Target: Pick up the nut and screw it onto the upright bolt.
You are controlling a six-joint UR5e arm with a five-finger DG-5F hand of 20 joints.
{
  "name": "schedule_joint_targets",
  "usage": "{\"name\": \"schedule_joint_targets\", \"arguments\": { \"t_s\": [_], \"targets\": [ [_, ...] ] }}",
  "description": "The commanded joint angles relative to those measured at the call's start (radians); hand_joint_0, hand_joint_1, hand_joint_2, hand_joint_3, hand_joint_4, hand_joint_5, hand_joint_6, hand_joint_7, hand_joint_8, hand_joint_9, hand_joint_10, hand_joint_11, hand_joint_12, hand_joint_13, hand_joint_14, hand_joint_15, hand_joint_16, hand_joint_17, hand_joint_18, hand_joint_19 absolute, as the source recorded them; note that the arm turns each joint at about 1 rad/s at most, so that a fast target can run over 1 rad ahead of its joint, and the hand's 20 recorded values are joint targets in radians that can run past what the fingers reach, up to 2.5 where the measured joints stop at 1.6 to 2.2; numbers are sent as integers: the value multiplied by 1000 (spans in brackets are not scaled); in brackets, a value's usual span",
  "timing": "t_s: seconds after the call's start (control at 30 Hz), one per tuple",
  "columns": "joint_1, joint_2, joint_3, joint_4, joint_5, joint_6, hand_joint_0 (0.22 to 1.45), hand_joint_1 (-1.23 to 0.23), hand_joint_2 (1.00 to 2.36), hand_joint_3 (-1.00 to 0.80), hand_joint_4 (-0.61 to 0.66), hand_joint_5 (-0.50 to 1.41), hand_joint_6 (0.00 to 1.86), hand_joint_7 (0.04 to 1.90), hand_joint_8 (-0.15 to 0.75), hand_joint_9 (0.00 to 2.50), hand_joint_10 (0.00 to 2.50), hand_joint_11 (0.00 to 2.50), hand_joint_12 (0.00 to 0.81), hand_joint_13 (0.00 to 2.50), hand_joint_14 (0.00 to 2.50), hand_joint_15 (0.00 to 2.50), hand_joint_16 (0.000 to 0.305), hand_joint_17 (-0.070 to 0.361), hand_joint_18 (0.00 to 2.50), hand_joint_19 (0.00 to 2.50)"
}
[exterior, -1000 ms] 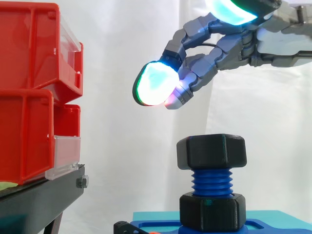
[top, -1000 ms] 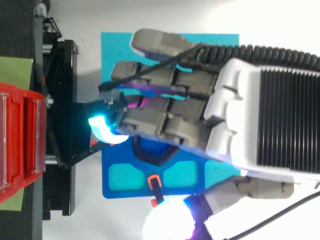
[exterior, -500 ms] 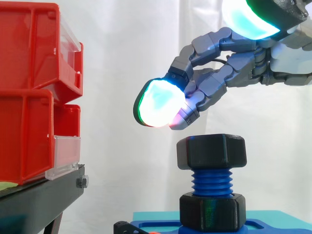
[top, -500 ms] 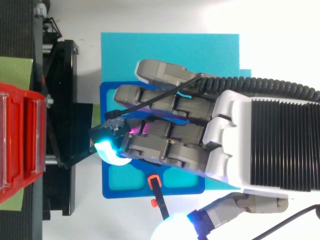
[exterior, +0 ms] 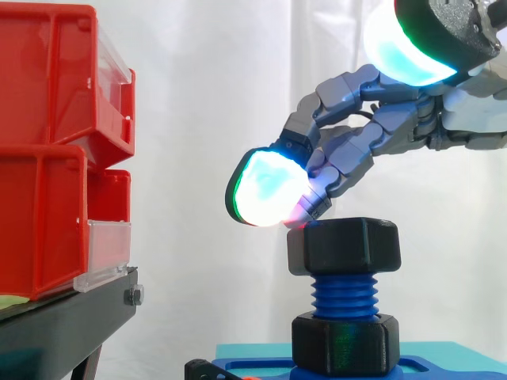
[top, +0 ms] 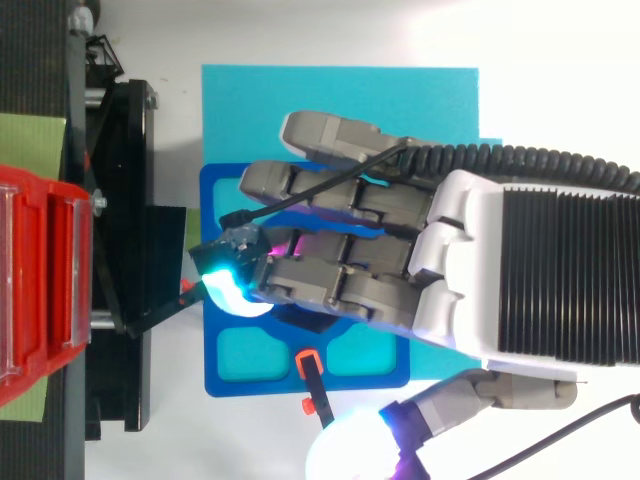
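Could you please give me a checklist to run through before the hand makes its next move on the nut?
1. Bolt upright in the base: ok.
2. Nut on the bolt's top threads, level: ok.
3. Hand over the nut: ok, in both views.
4. Fingers closed round the nut: not ok; they are bent above it, with the thumb raised well away.
5. Fingertip touching the nut's top edge: cannot tell.
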Motion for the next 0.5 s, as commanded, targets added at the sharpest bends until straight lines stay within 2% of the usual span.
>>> {"name": "schedule_joint_targets", "arguments": {
  "t_s": [0.0, 0.23, 0.47],
  "targets": [
    [-2, 0, 0, -13, -5, -2, 503, -17, 1000, -500, 142, -105, 503, 776, 224, 414, 0, 0, 357, 169, 0, 0, 43, 97, 0, 0],
    [-5, 0, 0, -22, -8, -10, 504, -42, 1000, -500, 179, -91, 503, 863, 232, 426, 0, 0, 354, 178, 0, 0, 43, 97, 0, 0],
    [-16, 0, 0, -33, -12, -16, 505, -55, 1000, -500, 198, -83, 504, 932, 237, 436, 0, 0, 352, 187, 0, 0, 42, 95, 0, 0]
  ]
}}
